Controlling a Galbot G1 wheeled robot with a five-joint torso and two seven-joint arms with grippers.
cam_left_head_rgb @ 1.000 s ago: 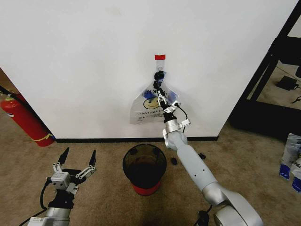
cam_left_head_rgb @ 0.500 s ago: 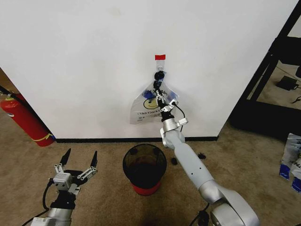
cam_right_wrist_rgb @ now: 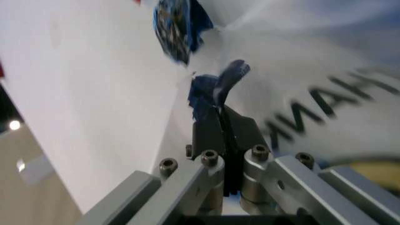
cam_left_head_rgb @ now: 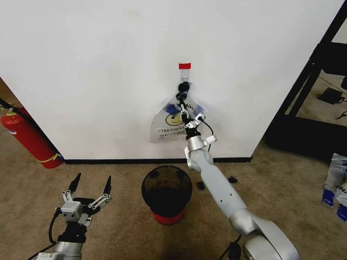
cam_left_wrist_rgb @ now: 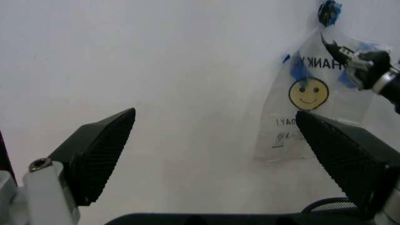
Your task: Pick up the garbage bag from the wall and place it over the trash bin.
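The garbage bag (cam_left_head_rgb: 169,122), thin white plastic with a yellow smiley face, hangs from a clear hook (cam_left_head_rgb: 184,85) on the white wall (cam_left_head_rgb: 97,65) under a red tape strip (cam_left_head_rgb: 185,65). My right gripper (cam_left_head_rgb: 184,109) reaches up to the bag's top just below the hook. In the right wrist view the right gripper (cam_right_wrist_rgb: 220,111) is shut on a blue patch of the garbage bag (cam_right_wrist_rgb: 325,70). The trash bin (cam_left_head_rgb: 166,192), dark with a red base, stands on the carpet below. My left gripper (cam_left_head_rgb: 89,185) hangs open low at the left, facing the garbage bag (cam_left_wrist_rgb: 306,108).
A red fire extinguisher (cam_left_head_rgb: 27,138) leans at the wall's left end. A black shelf frame (cam_left_head_rgb: 314,81) stands at the right, with white-and-blue packages (cam_left_head_rgb: 336,184) on the floor near it. Small black bits (cam_left_head_rgb: 200,185) lie beside the bin.
The right arm has edged slightly closer to the wall with its grip at the bag's top. The left gripper has sunk a little lower. The bag still hangs on the hook.
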